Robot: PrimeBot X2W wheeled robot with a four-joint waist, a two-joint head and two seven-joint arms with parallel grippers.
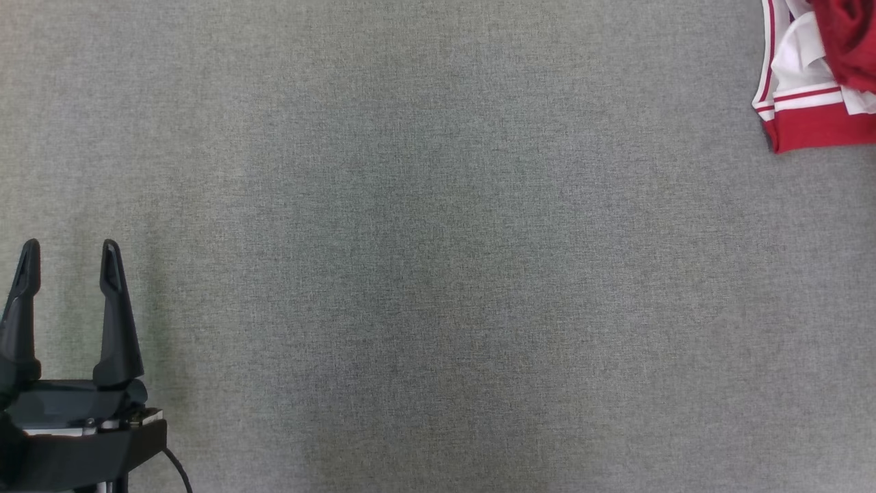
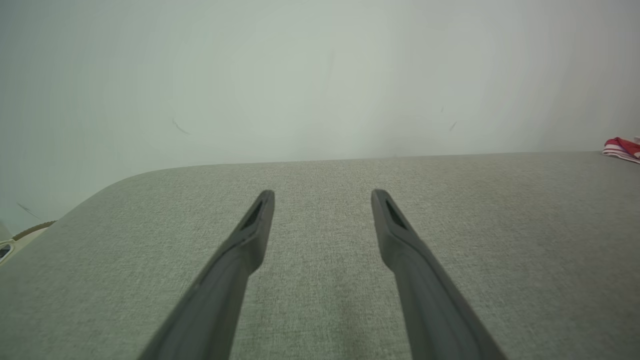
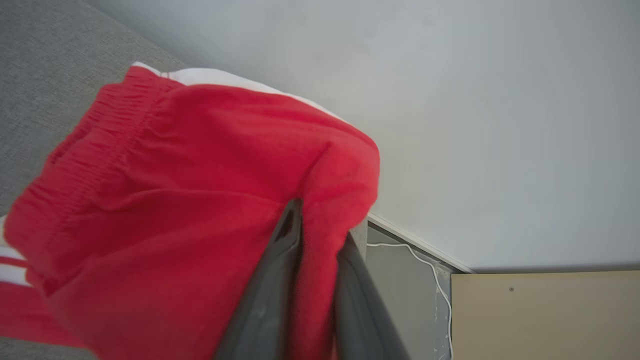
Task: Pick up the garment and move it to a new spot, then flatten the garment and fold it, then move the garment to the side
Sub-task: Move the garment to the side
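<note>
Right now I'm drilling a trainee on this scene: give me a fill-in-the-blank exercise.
The left tool stands ___ and empty.
The right tool is shut on a ___ garment.
The fabric-covered surface is ___ in colour.
Missing: open; red; grey.

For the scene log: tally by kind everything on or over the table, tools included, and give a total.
Tools: 2 (left tool open, nothing in it; right tool shut on the garment)
Garments: 1 red-and-white bunch at the far right of the table; one piece or more, cannot tell
Total: 3
</note>
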